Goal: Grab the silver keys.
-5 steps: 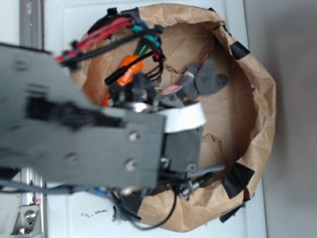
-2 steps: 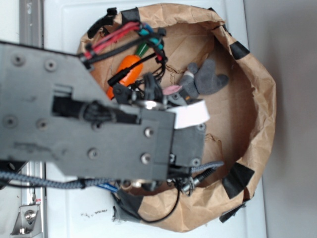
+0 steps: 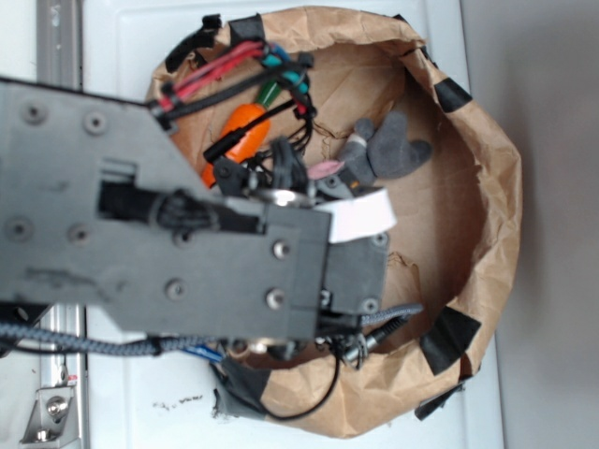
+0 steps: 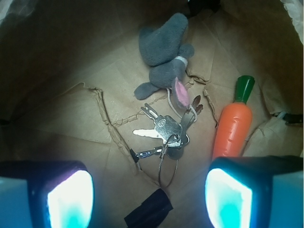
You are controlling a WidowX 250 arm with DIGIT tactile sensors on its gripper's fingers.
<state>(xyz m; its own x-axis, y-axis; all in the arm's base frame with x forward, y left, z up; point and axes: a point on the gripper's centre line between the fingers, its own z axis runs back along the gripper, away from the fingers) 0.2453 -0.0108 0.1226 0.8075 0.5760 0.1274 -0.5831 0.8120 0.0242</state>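
Change: nothing has moved since 0.4 s ago.
gripper (image 4: 149,199): fingers (image 4: 69,197) apart, above silver keys (image 4: 166,130).
Neighbours: grey bunny (image 4: 166,61) touching keys; carrot (image 4: 232,123) beside.

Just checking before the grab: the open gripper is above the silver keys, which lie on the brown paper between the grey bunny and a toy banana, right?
Nearly. It is a toy carrot, not a banana. The wrist view shows the silver keys on the brown paper below the grey bunny, with the open gripper above them.
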